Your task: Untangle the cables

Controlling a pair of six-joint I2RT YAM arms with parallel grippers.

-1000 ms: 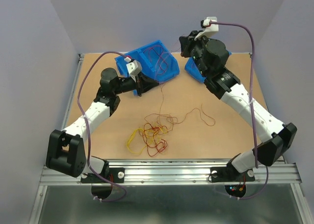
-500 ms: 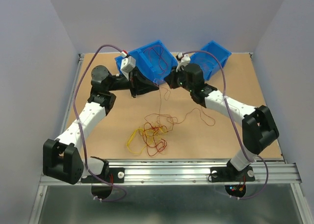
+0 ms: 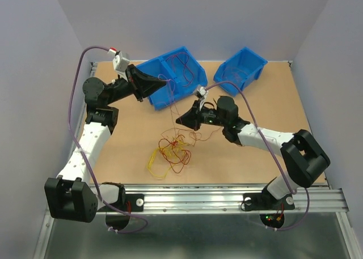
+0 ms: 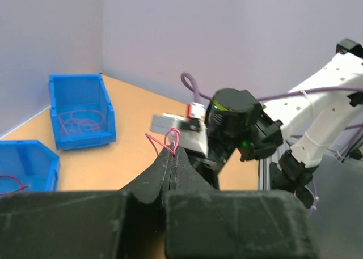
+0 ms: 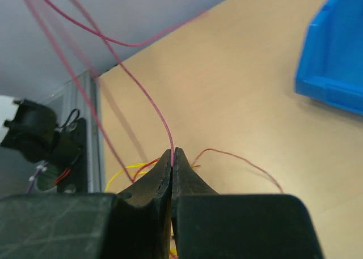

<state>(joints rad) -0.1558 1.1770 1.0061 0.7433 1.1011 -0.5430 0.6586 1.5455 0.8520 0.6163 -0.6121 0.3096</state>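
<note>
The step in hand looks like drawing one red strand [image 5: 148, 103] out of the tangle [image 3: 170, 155]: the right gripper [image 3: 180, 120] is held level well above the heap with its jaws pinched tight on that strand, which runs up and away from its tips, while the left gripper [image 3: 163, 84] is raised near the front of the nearer blue bin [image 3: 195, 80], jaws likewise closed, with a small pinkish-red loop nipped at its tips. Whether both hold the same strand cannot be told for sure. The next move probably calls for parting the two arms slowly so the strand slides free without dragging the heap along. The cables lie as a loose knot of red, yellow and orange loops on the table [image 3: 266, 109] between the arms, thin and springy; another red coil [image 3: 180, 60] sits in the bin
</note>
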